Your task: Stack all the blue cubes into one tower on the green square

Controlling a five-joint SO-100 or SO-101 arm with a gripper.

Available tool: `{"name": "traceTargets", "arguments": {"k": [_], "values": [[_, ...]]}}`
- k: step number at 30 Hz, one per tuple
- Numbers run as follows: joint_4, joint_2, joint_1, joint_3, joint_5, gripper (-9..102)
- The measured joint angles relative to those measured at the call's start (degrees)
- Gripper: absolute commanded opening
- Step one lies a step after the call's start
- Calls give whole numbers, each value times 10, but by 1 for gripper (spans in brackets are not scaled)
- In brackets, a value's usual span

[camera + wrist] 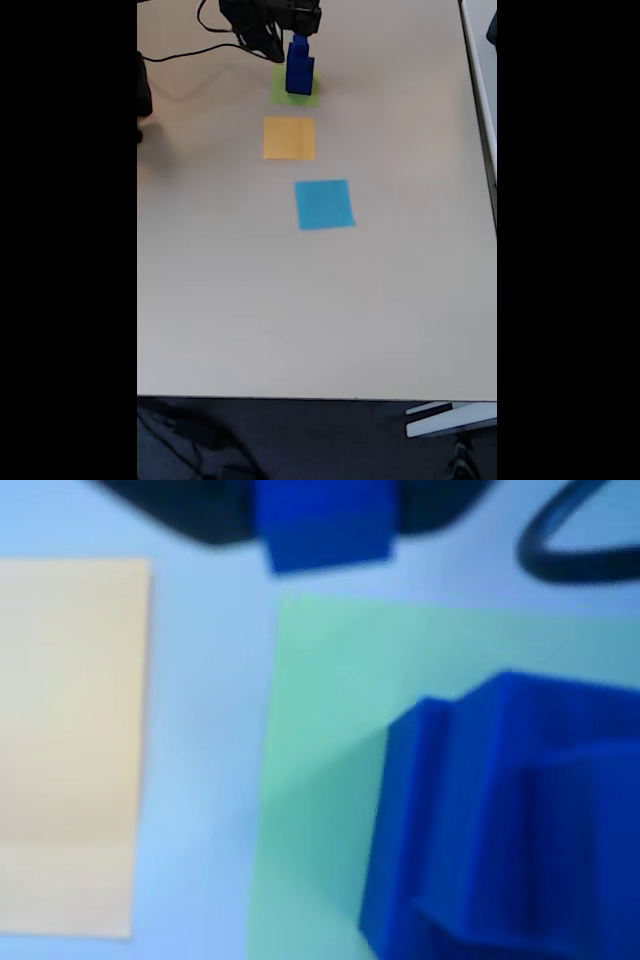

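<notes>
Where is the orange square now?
In the fixed view the orange square lies flat on the table, between the green square farther up and the light blue square nearer the camera.

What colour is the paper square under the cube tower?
Light green square, seen best in the wrist view.

In the fixed view the stacked blue cubes (299, 68) rise from the green square (281, 92) at the far end of the counter (320, 310), with the gripper (298, 42) off to one side of them, leaving open the way in from the top. A black cable (185, 52) trails across the counter left of the stack. The orange square (289, 138) and the light blue square (324, 204) lie flat. The near half of the counter is open. In the wrist view the tower (510, 820) takes the right of the green paper (320, 760); its left strip is bare.
</notes>
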Motion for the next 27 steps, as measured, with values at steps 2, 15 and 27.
{"name": "traceTargets", "arguments": {"k": [2, 15, 27], "values": [[8, 0, -1, -8, 14, 0], [4, -19, -40, -85, 44, 0], [-7, -75, -51, -114, 58, 0]]}}
